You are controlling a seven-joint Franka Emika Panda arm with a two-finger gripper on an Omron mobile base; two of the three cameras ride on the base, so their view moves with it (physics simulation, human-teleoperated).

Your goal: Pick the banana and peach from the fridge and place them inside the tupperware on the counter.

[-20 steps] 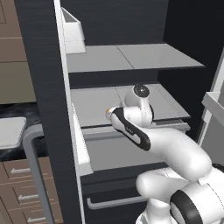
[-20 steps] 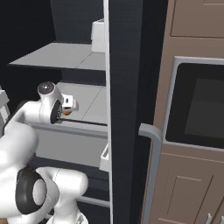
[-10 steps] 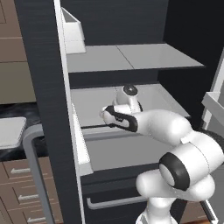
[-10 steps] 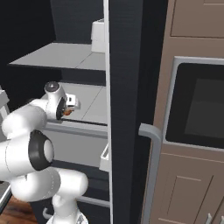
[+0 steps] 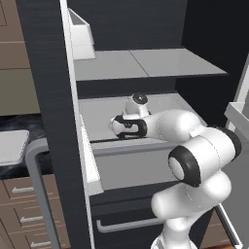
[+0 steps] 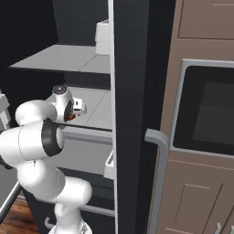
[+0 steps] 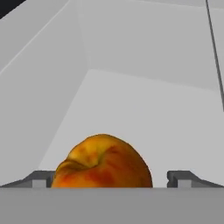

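**Peach between the fingers on the fridge shelf**

The round orange-red peach [image 7: 103, 162] lies on a pale grey shelf [image 5: 163, 104] of the tall black fridge [image 6: 132, 68], between the two-finger gripper [image 7: 107, 178]'s spread fingertips [image 7: 40, 178]. Whether they touch it, I cannot tell. Open shelf floor stretches beyond the fruit to the grey side and back walls.

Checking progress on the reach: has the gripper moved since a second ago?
Yes. In the left base view the gripper has shifted left along the fridge shelf, deeper into the fridge; the peach sits between its fingers.
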